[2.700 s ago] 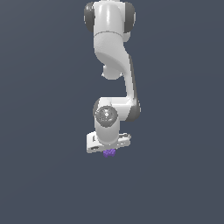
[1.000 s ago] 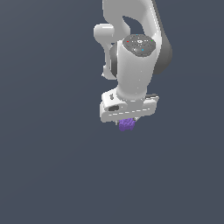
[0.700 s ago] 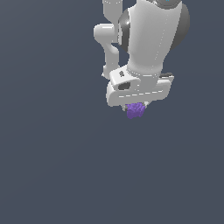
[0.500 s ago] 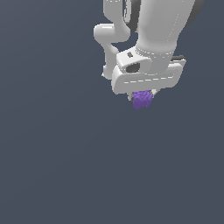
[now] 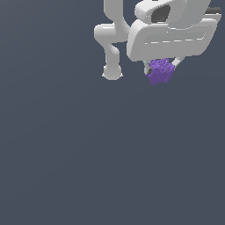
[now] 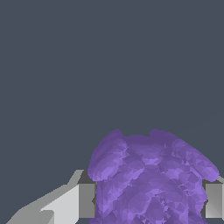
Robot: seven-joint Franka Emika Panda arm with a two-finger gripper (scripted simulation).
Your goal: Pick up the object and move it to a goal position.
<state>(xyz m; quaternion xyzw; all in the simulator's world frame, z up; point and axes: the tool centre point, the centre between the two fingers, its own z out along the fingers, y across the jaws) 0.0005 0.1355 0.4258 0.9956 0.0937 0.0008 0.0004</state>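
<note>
Hand: the white two-fingered robot hand (image 5: 161,70) is closed on the object with its fingers wide apart, one finger on each side of it; in the wrist view the grey pads (image 6: 86,200) press against both of its flanks.
Object: the small bright purple lump with a bumpy, knobbly surface (image 5: 160,71) hangs under the hand's broad white body, high toward the exterior view's right, with only plain dark grey background (image 5: 88,167) around it.
Stage: judging by the grasp, pickup looks done and the carry to the goal is under way; no goal marker shows in either view.
Contact: the lump (image 6: 151,175) bulges out beyond the pads, so only part of it is pinched.
Risk: the knobbly surface gives the flat pads uneven purchase, so a quick swing or sudden stop could make the lump twist or slip out.
Risk: with no goal in view, I cannot tell how much travel remains.
</note>
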